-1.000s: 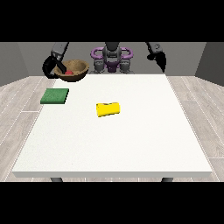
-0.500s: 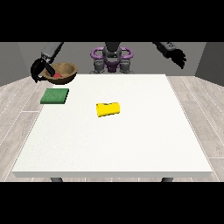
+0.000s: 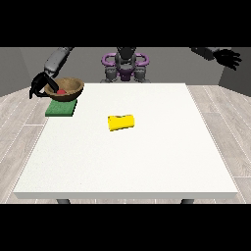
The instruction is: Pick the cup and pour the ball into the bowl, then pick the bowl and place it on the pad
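Note:
A brown wooden bowl with a red ball inside hangs just above the green pad at the table's far left. The hand at the view's left is curled on the bowl's left rim. A yellow cup lies on its side near the middle of the white table. The hand at the view's right is raised far out to the right, beyond the table, with its fingers spread and nothing in it.
The robot's grey and purple torso stands behind the table's far edge. Wooden floor surrounds the table on all sides.
The bowl has come down and forward over the green pad with the hand at the view's left. The hand at the view's right has swung further out to the right.

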